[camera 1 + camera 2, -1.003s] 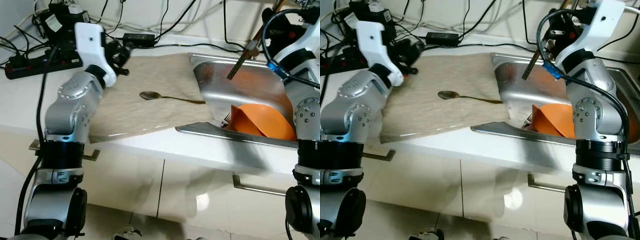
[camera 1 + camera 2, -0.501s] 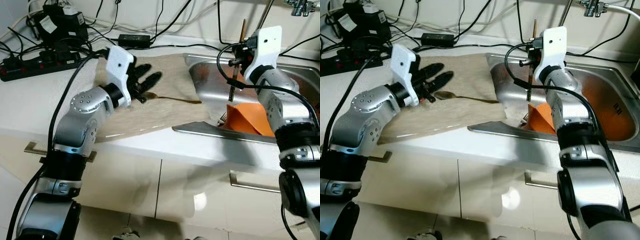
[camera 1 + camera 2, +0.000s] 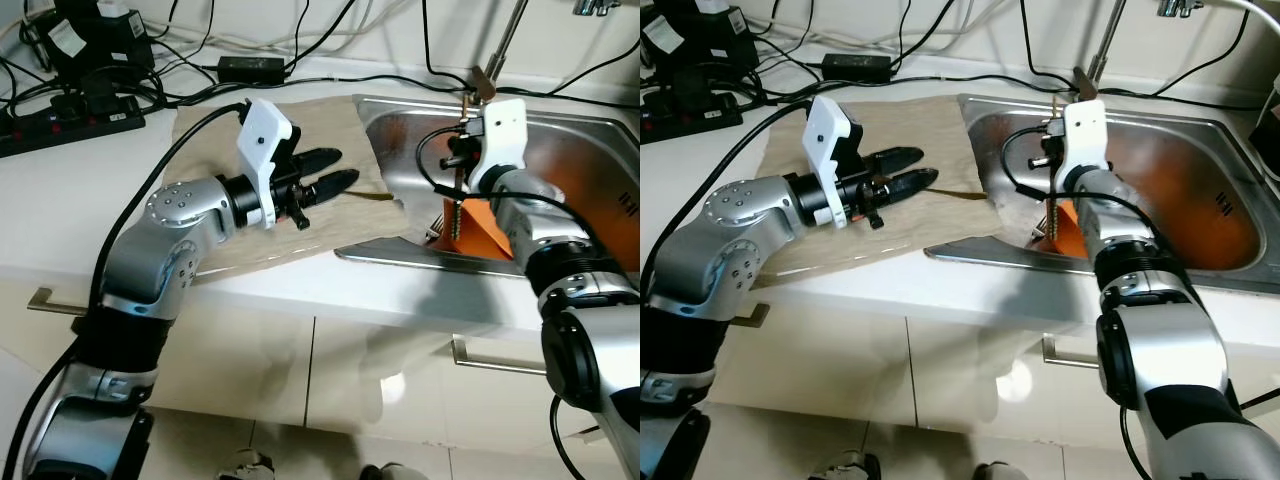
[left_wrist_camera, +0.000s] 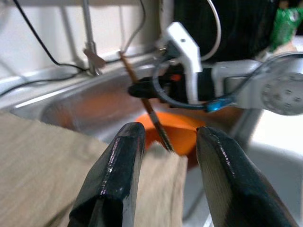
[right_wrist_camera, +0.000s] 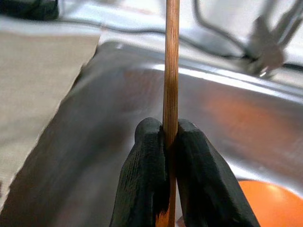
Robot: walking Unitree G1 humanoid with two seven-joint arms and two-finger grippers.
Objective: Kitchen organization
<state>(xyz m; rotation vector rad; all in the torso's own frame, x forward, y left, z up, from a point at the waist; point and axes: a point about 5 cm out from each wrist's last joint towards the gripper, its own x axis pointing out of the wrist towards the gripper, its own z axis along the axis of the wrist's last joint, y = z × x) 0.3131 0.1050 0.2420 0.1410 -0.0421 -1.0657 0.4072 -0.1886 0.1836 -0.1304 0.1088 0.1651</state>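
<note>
A beige cloth (image 3: 330,125) covers the counter left of the steel sink (image 3: 590,150). My left gripper (image 3: 338,180) hovers open just above the cloth, its fingers (image 4: 125,161) pointing toward the sink. A dark spoon lies under it, with only the handle (image 3: 962,195) sticking out. Over the sink's left end my right gripper (image 5: 169,132) is shut on a wooden chopstick (image 5: 171,61), held nearly upright (image 3: 458,200). The stick's lower tip is just in front of an orange bowl (image 3: 485,228) in the sink.
A black power strip (image 3: 70,108), an adapter (image 3: 250,68) and several cables crowd the counter's back left. The faucet pipe (image 3: 505,40) rises behind the sink. Below the counter edge are white cabinet doors with metal handles (image 3: 495,357).
My left gripper has swung right across the cloth and now covers the spoon's bowl. My right gripper has brought the chopstick down and left, to the sink's near left end.
</note>
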